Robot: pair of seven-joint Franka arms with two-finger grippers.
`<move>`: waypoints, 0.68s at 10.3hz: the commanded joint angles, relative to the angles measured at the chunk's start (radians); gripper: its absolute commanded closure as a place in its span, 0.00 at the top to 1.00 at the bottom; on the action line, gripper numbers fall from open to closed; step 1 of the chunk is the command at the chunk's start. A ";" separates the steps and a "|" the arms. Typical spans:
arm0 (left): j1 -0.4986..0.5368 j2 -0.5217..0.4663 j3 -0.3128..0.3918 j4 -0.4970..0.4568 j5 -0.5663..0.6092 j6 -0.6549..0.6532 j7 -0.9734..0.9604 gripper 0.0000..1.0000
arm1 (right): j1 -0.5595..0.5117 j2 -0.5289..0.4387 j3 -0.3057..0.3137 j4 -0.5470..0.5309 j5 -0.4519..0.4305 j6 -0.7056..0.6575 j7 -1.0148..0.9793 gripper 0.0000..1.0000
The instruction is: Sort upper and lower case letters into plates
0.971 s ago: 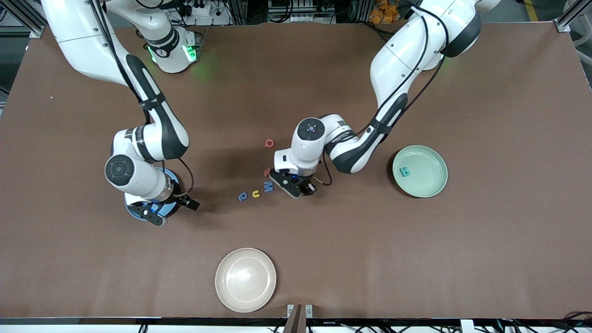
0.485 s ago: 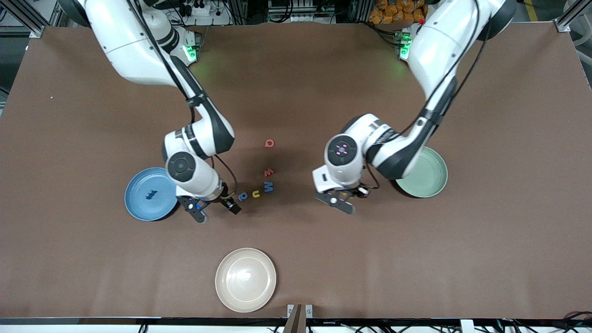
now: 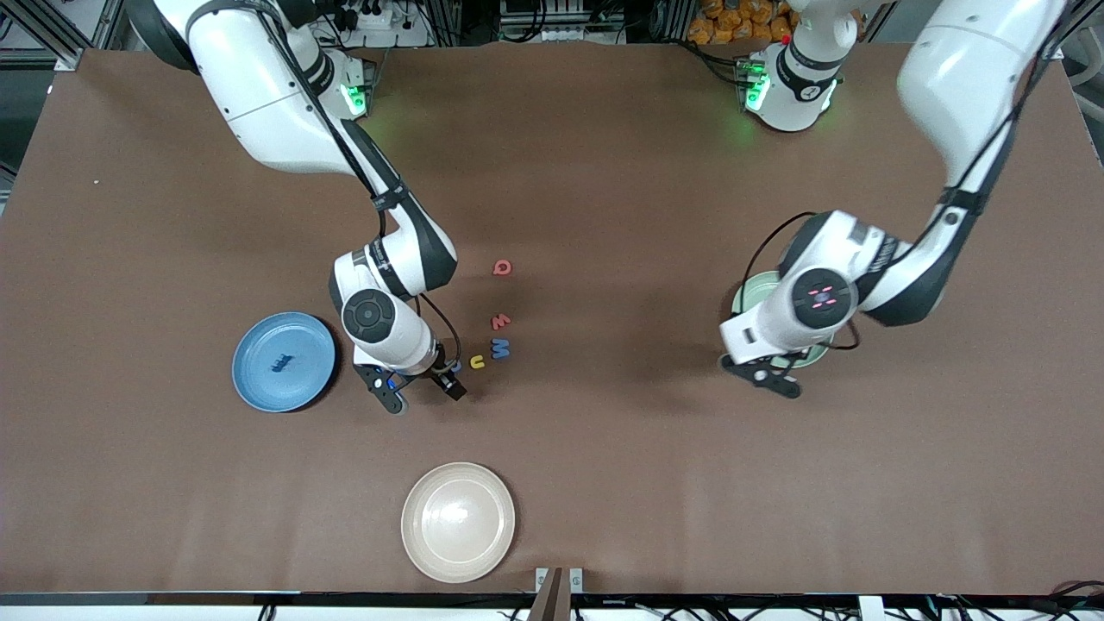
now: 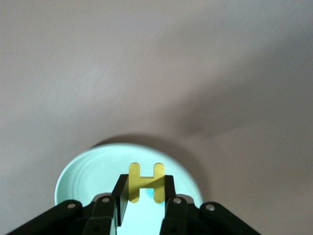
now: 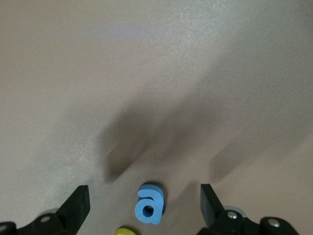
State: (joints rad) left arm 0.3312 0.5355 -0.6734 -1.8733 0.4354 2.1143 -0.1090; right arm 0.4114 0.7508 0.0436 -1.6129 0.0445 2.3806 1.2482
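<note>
My left gripper is shut on a yellow letter H and hangs over the rim of the pale green plate, at the edge toward the front camera. In the front view the left gripper and its arm hide most of that plate. My right gripper is open, low over a blue letter a, one finger on each side of it. A yellow u, a blue W, a red w and a red Q lie beside it. The blue plate holds a dark blue letter.
A cream-beige plate sits near the table's front edge. The brown table stretches bare between the letters and the green plate. The right arm's forearm slants down over the table between the blue plate and the letters.
The left gripper has carried the yellow H from the letter group to the green plate. The right gripper has left the blue plate, now showing a dark blue letter, and come down over the blue a.
</note>
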 commanded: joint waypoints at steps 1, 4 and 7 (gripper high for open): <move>0.225 -0.112 -0.126 -0.261 0.034 0.143 0.025 0.00 | 0.021 0.016 -0.004 0.019 0.011 -0.001 0.023 1.00; 0.262 -0.108 -0.135 -0.311 0.069 0.207 -0.010 0.96 | 0.030 0.024 -0.005 0.016 0.009 0.000 0.033 1.00; 0.194 -0.092 -0.193 -0.259 0.055 0.201 -0.226 1.00 | 0.030 0.028 -0.005 0.015 0.006 0.002 0.033 0.58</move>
State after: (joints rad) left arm 0.5746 0.4656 -0.8451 -2.1478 0.4836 2.3184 -0.2129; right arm 0.4355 0.7672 0.0433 -1.6130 0.0445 2.3805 1.2663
